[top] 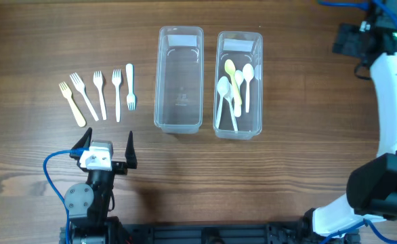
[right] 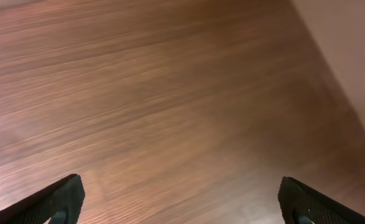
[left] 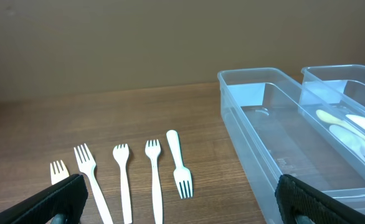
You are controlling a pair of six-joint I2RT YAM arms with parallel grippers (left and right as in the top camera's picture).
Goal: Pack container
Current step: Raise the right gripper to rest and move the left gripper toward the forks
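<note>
Five smooth plastic forks (left: 153, 180) — one half hidden behind the left gripper (left: 181, 202); it and the right gripper (right: 181, 202) are spread wide.

3 forks (left: 123, 186) whose handles we lose at the bottom edge, spoon container (left: 344, 67) cropped right, spoons (left: 360, 123) blurred

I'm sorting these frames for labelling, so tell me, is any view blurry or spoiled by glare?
Overhead: evenly lit and sharp, only a faint sheen on the empty container. Left wrist: forks crisp, the jaws at the bottom corners out of focus. Right wrist: the table grain looks soft, the jaws blurred too, no glare.
</note>
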